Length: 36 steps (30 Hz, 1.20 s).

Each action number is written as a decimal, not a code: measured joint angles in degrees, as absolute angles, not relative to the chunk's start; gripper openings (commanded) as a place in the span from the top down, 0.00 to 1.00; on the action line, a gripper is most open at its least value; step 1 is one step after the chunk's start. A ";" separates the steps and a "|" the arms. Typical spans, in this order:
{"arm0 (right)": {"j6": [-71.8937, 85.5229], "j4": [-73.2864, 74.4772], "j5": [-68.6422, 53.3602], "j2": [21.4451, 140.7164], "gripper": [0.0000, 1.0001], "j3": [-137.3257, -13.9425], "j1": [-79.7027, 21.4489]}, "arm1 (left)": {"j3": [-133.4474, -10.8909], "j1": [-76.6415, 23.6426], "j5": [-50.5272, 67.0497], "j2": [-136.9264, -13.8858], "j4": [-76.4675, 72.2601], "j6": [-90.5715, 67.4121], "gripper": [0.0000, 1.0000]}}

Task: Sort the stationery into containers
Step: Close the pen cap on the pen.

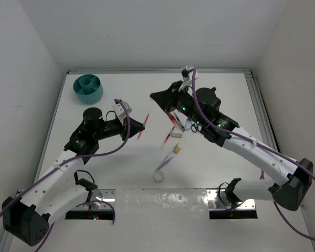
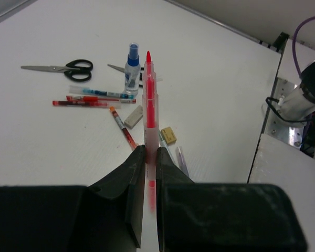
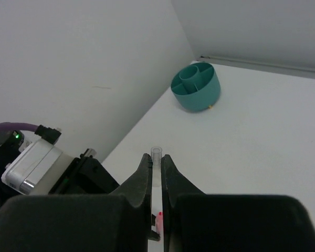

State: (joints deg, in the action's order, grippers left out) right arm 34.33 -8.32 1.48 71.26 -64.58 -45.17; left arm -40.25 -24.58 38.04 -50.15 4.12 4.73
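Two scissors: one pair (image 2: 68,66) in full view, a second pair (image 2: 114,67) half hidden behind the one glue bottle (image 2: 131,68). Two erasers: a white eraser (image 2: 134,116) and a tan eraser (image 2: 168,135). One tape ring (image 1: 159,176). One teal organiser cup (image 3: 196,86). At least five loose pens (image 2: 79,103) on the tabletop (image 2: 226,79), overlapping, so the exact count is unclear. Two tools, each gripping one item: the left tool (image 2: 150,151) a red pen (image 2: 148,100), the right tool (image 3: 156,159) a clear pen (image 3: 156,151) cap

Nothing I can read in any of the three views. In the left wrist frame, upper left of centre, the pens (image 2: 94,96) and glue bottle (image 2: 131,71) on the worktop may carry print, but it is too small and blurred to make out.
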 measured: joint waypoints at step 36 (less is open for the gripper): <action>25.61 -13.63 10.52 73.01 1.00 -63.66 -52.51 | -39.51 -24.67 35.42 -48.47 -4.51 -7.35 1.00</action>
State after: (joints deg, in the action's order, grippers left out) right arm 25.61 -13.63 10.52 73.01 -63.66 -52.51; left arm -39.51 -24.67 35.42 -48.47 -4.51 -7.35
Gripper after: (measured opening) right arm 0.023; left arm 0.074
